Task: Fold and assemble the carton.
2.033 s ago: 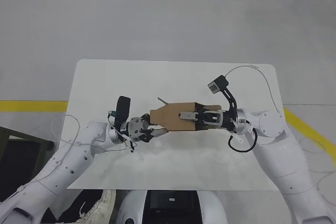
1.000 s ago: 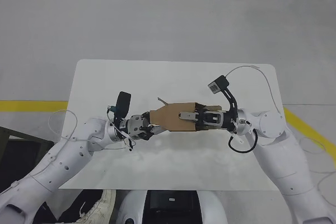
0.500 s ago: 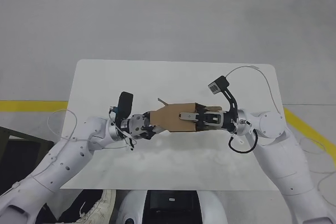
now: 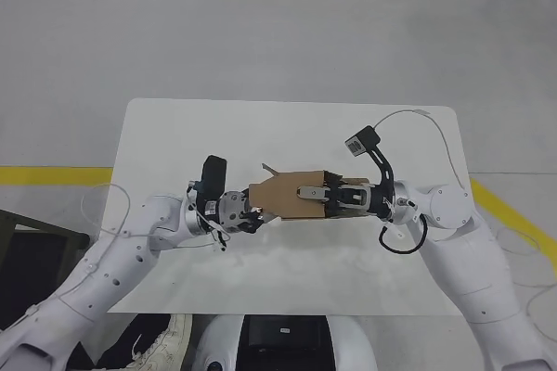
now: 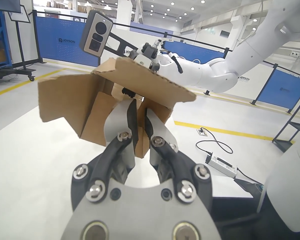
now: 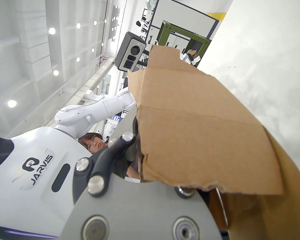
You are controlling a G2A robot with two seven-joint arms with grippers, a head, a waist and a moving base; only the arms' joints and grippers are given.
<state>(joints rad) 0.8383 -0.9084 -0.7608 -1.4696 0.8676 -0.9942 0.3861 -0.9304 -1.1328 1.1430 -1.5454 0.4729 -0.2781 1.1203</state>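
A brown corrugated carton (image 4: pixel 283 197) (image 5: pixel 65 96) (image 6: pixel 197 126), half-formed with ragged flaps splayed open, is held lengthwise over the middle of the smooth white table (image 4: pixel 288 130). At its end toward the table's left edge, the left gripper (image 4: pixel 252 215) (image 5: pixel 139 112) has a thin flap between narrow, still part-open metal fingers. Toward the table's right edge, the right gripper (image 4: pixel 308 193) clamps the flat top panel, one silver finger lying over it.

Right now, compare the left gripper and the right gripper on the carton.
The left gripper meets the carton at its open, flapped end; the right gripper holds the opposite end. The left gripper's fingers sit nearly together on an inner flap; the right gripper lays one finger across the top panel. Only the right gripper is shut on the carton.
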